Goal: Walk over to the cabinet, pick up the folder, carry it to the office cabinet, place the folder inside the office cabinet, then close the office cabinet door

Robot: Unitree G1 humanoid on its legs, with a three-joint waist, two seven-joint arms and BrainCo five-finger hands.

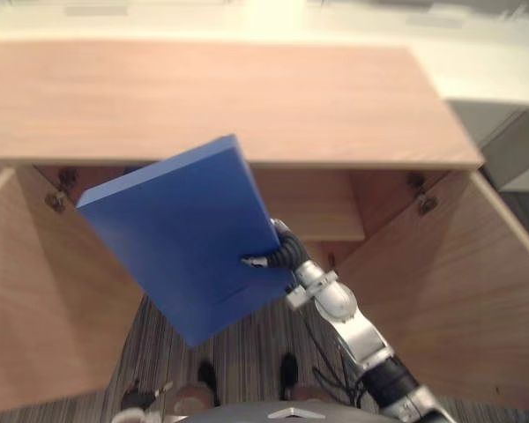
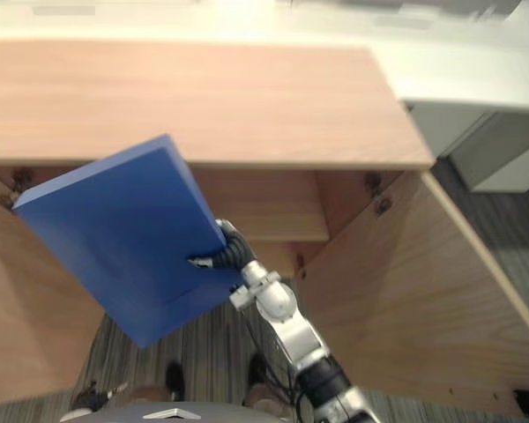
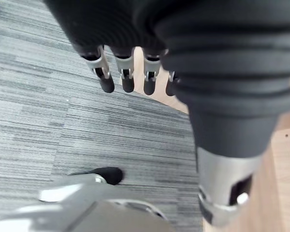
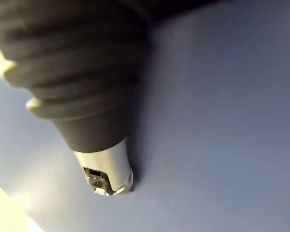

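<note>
the wooden cabinet (image 1: 247, 106) stands with both doors out, a shelf (image 1: 313, 211) showing inside. the blue folder (image 1: 181, 233) hangs tilted before the opening, reaching up and left from the right hand (image 1: 285, 251), which pinches its near edge, thumb (image 4: 106, 166) flat on the cover. the left wrist view shows the left hand (image 3: 126, 77), fingers loose, over grey carpet (image 3: 48, 111).

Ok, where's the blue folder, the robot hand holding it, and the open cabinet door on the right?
blue folder (image 1: 181, 238): left eye view, middle of its flat cover.
right robot hand (image 1: 286, 249): left eye view, its dark ribbed cover.
cabinet door (image 1: 450, 291): left eye view, inner wooden face.
</note>
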